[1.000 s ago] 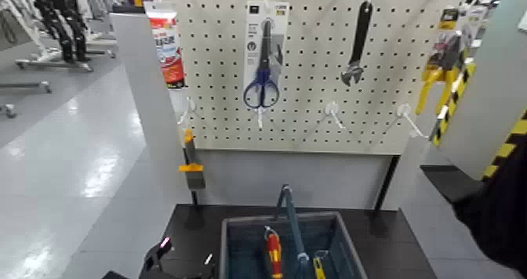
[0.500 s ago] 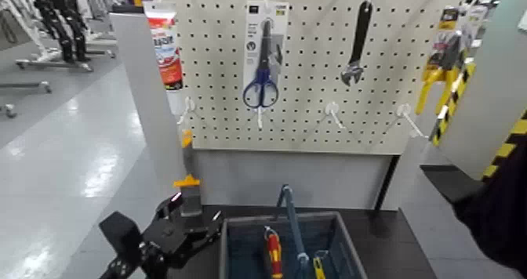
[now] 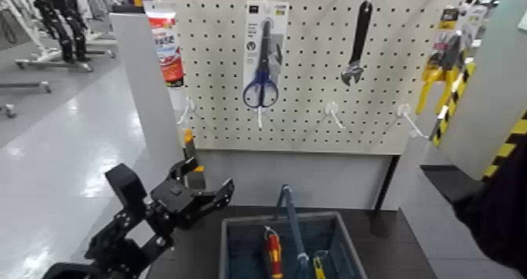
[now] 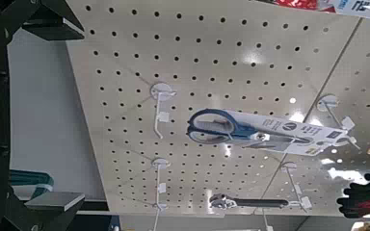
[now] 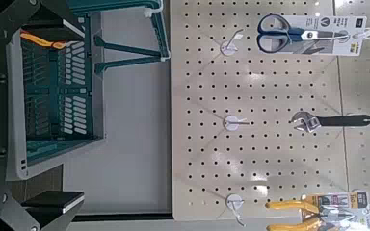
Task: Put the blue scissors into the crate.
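Note:
The blue scissors hang on their white card high on the pegboard, with the blue loops at the bottom. They also show in the left wrist view and the right wrist view. The grey-blue crate stands below on a dark table with its bar handle up; it also shows in the right wrist view. My left gripper is open and empty, raised left of the crate and well below the scissors. My right gripper shows only in its own wrist view, open, far from the board.
A black wrench and yellow pliers hang right of the scissors, and a red-white tube hangs to their left. An orange-and-grey tool hangs from the pegboard's lower left hook. A red-handled tool lies in the crate. A striped post stands at the right.
My left arm has risen from the lower left into view and its open gripper has moved up and toward the pegboard. The scissors and the crate have not moved.

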Robot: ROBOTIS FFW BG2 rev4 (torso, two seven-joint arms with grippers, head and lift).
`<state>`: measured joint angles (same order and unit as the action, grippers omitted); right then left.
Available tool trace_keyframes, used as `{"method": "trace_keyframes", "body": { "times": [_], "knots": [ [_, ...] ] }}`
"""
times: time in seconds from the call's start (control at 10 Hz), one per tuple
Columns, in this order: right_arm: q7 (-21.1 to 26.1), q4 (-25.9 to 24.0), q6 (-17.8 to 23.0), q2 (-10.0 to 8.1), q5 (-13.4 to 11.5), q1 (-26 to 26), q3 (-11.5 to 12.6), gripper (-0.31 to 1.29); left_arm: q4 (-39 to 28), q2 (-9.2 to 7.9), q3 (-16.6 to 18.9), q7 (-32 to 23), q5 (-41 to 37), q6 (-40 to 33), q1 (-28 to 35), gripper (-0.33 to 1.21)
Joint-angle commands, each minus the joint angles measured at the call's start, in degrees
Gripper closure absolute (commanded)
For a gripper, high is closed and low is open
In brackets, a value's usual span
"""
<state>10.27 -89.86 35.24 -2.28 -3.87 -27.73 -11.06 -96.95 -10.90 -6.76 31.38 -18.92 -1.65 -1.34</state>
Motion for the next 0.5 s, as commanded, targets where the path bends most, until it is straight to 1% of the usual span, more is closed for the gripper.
{"method": "trace_keyframes", "body": {
  "times": [0.1,0.2,0.4,0.5],
  "knots": [
    [-0.1,0.1,0.0,-0.09,0.0,0.2,-0.1,0.13,1.4,-1.23,-1.7,0.9,-1.0,0.2,-4.5,0.13],
    [-0.1,0.1,0.0,-0.09,0.0,0.3,-0.1,0.14,2.3,-1.67,-2.0,1.7,-1.6,0.2,-6.0,0.13],
    [-0.2,0.4,0.0,-0.18,0.0,0.6,-0.2,0.13,5.4,-1.67,-2.4,4.4,-1.6,-0.4,-10.3,0.13],
    [-0.2,0.4,0.0,-0.18,0.0,0.6,-0.3,0.13,6.9,-1.93,-2.9,5.9,-1.8,-0.6,-12.7,0.13]
  ]
}}
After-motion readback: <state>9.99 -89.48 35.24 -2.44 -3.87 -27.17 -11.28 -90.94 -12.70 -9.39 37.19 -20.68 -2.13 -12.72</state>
